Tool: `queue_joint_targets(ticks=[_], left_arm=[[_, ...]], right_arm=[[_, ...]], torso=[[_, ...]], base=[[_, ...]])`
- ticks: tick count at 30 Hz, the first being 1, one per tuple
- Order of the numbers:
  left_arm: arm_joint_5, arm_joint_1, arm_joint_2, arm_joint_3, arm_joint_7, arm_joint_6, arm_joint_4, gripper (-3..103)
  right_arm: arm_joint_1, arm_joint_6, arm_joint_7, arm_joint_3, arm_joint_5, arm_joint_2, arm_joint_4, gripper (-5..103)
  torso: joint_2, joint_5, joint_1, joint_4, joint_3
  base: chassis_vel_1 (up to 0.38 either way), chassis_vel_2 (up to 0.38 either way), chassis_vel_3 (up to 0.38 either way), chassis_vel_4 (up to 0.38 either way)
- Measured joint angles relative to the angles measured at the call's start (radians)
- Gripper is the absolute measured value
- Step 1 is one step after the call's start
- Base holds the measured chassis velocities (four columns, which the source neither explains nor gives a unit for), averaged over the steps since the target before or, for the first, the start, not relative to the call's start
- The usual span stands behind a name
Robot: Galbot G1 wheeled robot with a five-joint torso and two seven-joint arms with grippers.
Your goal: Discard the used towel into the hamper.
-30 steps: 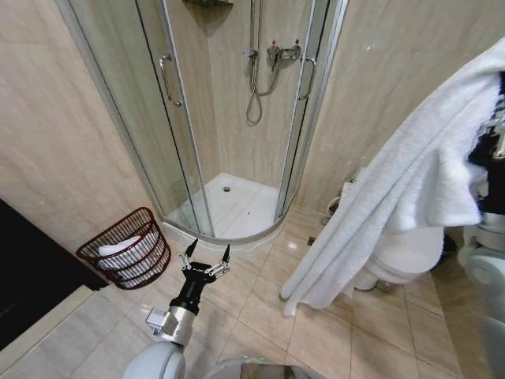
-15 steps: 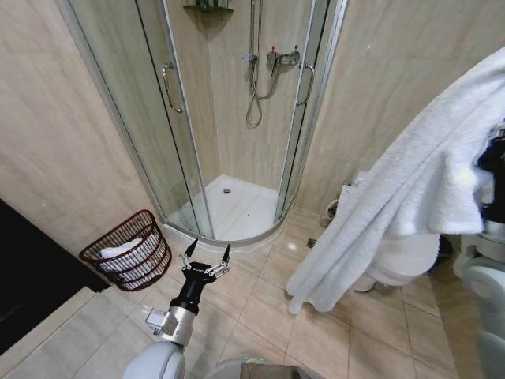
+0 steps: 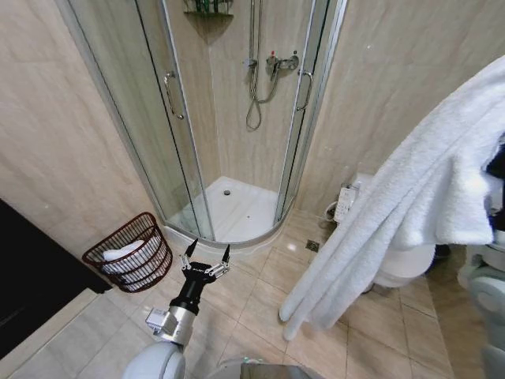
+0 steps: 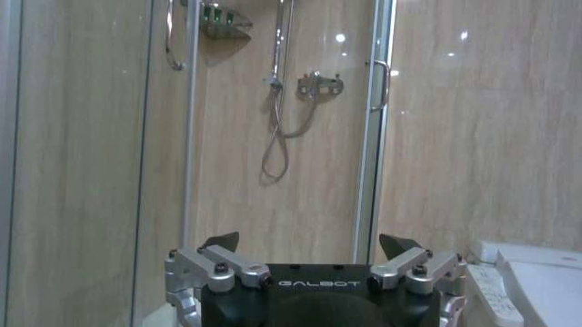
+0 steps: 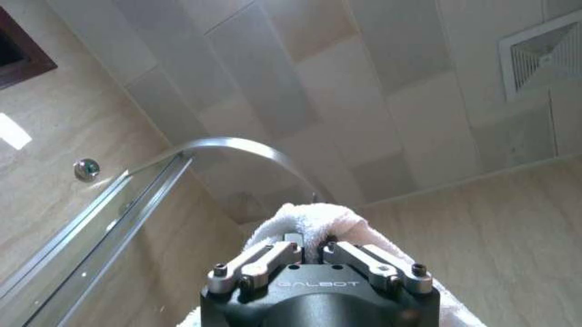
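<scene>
A big white towel [image 3: 410, 205] hangs at the right of the head view, its lower end dangling above the floor tiles. My right gripper [image 5: 312, 246], raised high, is shut on a fold of the towel [image 5: 309, 219]. The hamper [image 3: 130, 254], a dark reddish-brown wire basket, stands on the floor at the left against the wall, with something white lying inside it. My left gripper [image 3: 207, 254] is held low in front of me, just right of the hamper, open and empty; the left wrist view has the same gripper [image 4: 311, 242] facing the shower.
A curved glass shower cabin [image 3: 229, 142] fills the corner ahead, its white tray [image 3: 237, 207] on the floor. A white toilet [image 3: 406, 264] is partly hidden behind the towel. A dark doorway [image 3: 31, 276] is at the left. Bare tile floor [image 3: 252, 300] lies between hamper and towel.
The whole head view has shifted a little, so the camera moved. The towel's hanging end sits slightly lower in the picture. The left arm keeps its pose.
</scene>
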Motion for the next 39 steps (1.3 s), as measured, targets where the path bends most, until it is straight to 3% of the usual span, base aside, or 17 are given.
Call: queue_joint_targets(ticks=[22,39], left_arm=[[0.0,0.0,0.0,0.0,0.0,0.0,0.0,100],[0.0,0.0,0.0,0.0,0.0,0.0,0.0,100]], right_arm=[[-0.025,0.004,0.002,0.029,-0.023,0.052,0.001,8],[-0.028,0.013,0.015,0.108,0.04,-0.033,-0.054,8]], torso=[[0.096,0.0001,0.041,-0.0001,0.055],[0.175,0.0001,0.075,0.0,0.1]], base=[[0.0,0.0,0.0,0.0],[0.0,0.0,0.0,0.0]])
